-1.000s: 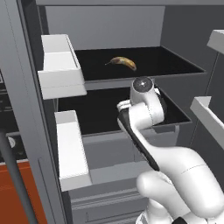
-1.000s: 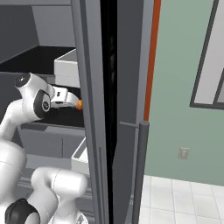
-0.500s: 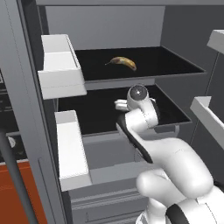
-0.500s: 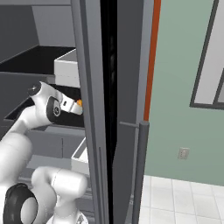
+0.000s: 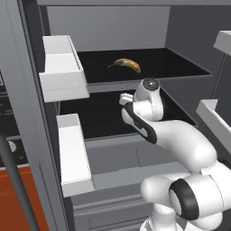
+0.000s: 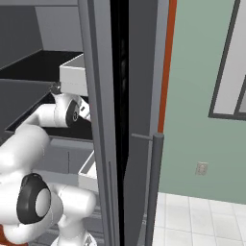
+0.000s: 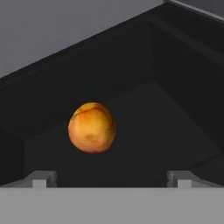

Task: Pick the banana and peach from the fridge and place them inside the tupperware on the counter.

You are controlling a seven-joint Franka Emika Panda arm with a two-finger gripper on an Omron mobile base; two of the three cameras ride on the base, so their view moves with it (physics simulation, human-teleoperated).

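Orange-red against the black shelf, the peach (image 7: 92,127) sits ahead of the gripper (image 7: 111,178), a little off toward 1 of the 2 fingertips (image 7: 41,179) rather than dead centre between them. The jaws stand wide apart with nothing between them, so no fruit is held.

From behind, the arm reaches into the open fridge (image 5: 135,27) at the level of the middle shelf, its wrist tucked under the shelf above. On that upper shelf the banana (image 5: 127,64) lies untouched, around the middle.

My reading: this is the approach to the peach, the 1st of the 2 picks, and neither fruit has left the fridge. How much gap remains between fingertips and peach I cannot tell.

The next move seems to call for sliding forward and shifting slightly sideways so the peach sits squarely between the jaws, then closing on it. Being round, it may roll away if 1 finger nudges it first.
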